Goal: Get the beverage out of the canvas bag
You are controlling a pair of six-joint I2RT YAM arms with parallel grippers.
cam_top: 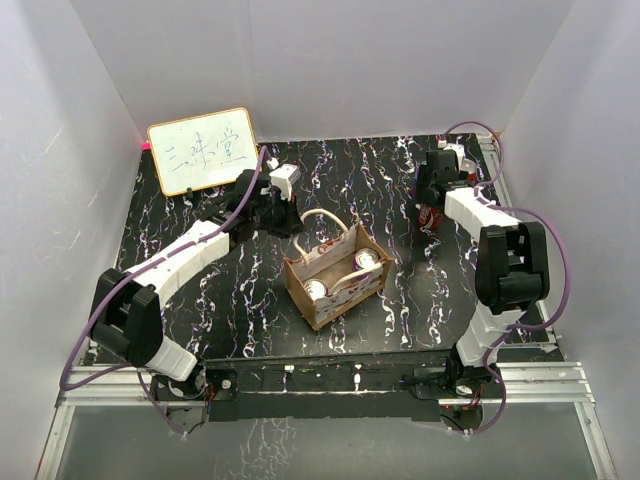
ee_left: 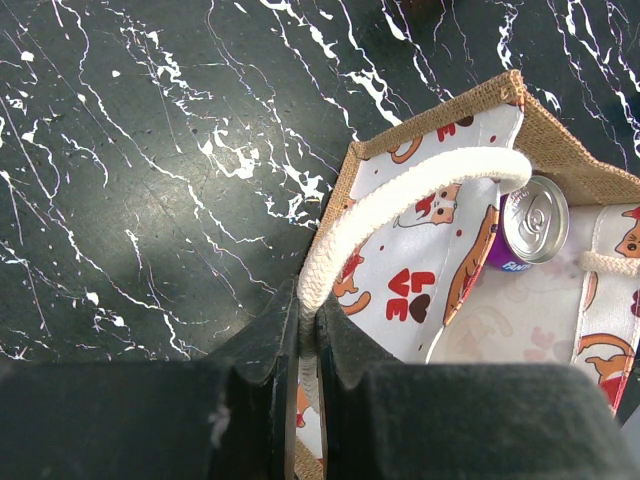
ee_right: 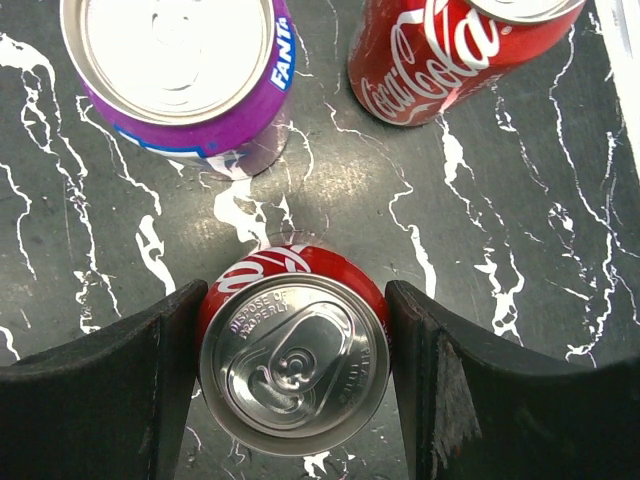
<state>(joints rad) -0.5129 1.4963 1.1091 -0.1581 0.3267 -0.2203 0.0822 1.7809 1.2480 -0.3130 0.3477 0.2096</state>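
The canvas bag [cam_top: 335,278] stands open mid-table, tan with white loop handles, and holds two cans [cam_top: 317,290] [cam_top: 368,260]. In the left wrist view I see its patterned lining [ee_left: 420,290] and a purple Fanta can [ee_left: 533,220] inside. My left gripper [ee_left: 308,335] is shut on one white rope handle [ee_left: 400,195] at the bag's far-left corner [cam_top: 290,220]. My right gripper [ee_right: 293,350] is at the far right [cam_top: 432,205], its jaws closed against the sides of an upright red Coca-Cola can [ee_right: 293,365] standing on the table.
A purple Fanta can [ee_right: 185,80] and a second red Coca-Cola can [ee_right: 450,50] stand on the table just beyond the held can. A whiteboard [cam_top: 200,150] leans at the back left. White walls enclose the black marbled table [cam_top: 400,300].
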